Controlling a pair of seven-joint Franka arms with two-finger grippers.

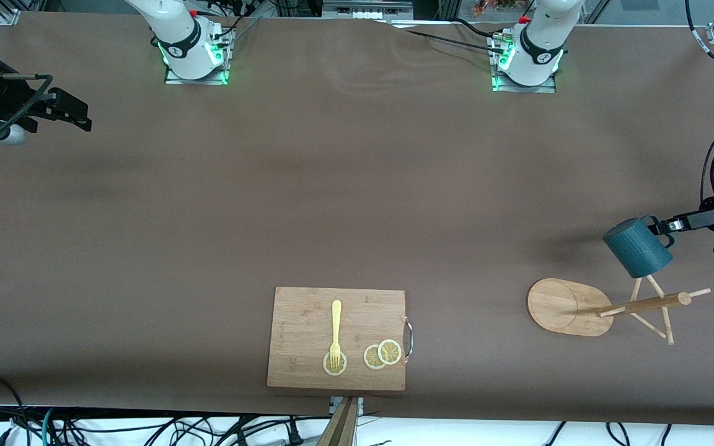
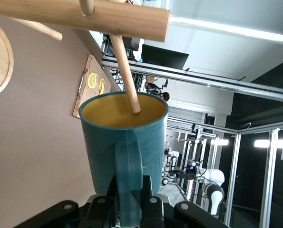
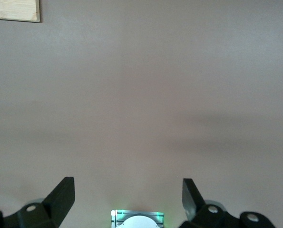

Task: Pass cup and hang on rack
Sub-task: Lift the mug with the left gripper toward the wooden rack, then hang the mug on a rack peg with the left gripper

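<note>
Nearest the camera lies a rectangular bamboo cutting board, then the light bamboo mug rack, above whose pegs the left gripper pinches the ribbed teal cup's handle, while the right gripper waits spread.

Two white arms, black hands
White rounded bases glow green on metal plates; black cables trail off; left hand and right hand are matte black.
</note>
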